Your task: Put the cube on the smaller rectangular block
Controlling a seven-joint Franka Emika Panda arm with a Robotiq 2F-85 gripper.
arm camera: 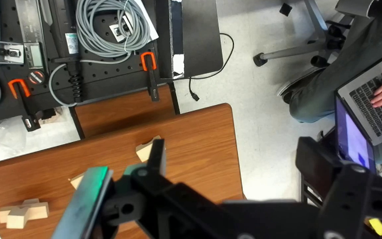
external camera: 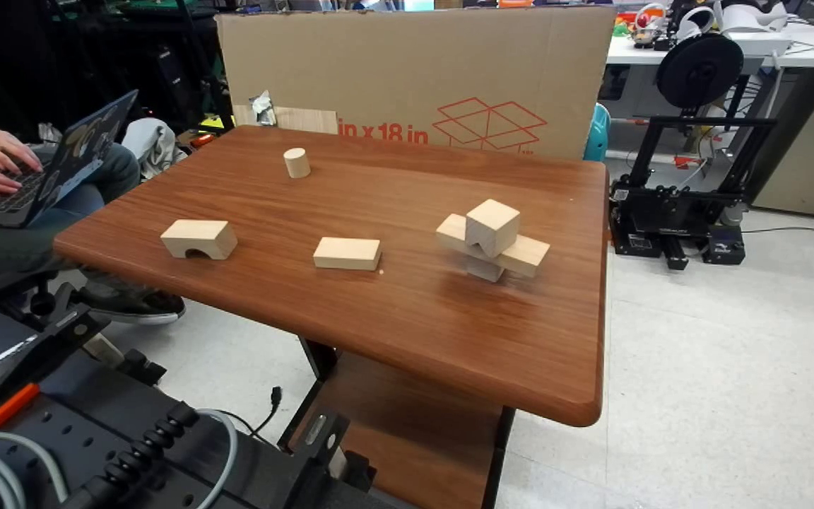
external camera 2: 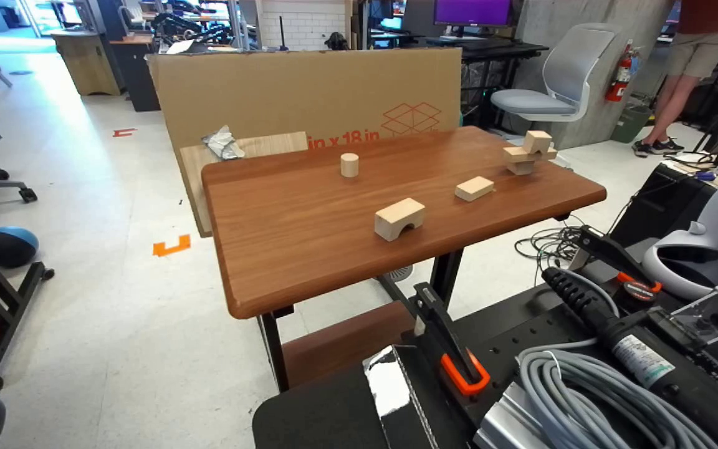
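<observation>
The cube is light wood and sits on top of a stack at the table's right in an exterior view; a small notch shows at its lower edge. It also tops the stack in another exterior view and in the wrist view. The smaller rectangular block lies flat and alone mid-table, bare on top; it also shows in an exterior view. In the wrist view the block is partly hidden by gripper hardware. My gripper is wide open and empty, high over the table's edge, away from both.
Under the cube lie a crosswise flat block and a lower block. An arch block and a cylinder stand on the table. A cardboard sheet stands behind. A person with a laptop sits beside it.
</observation>
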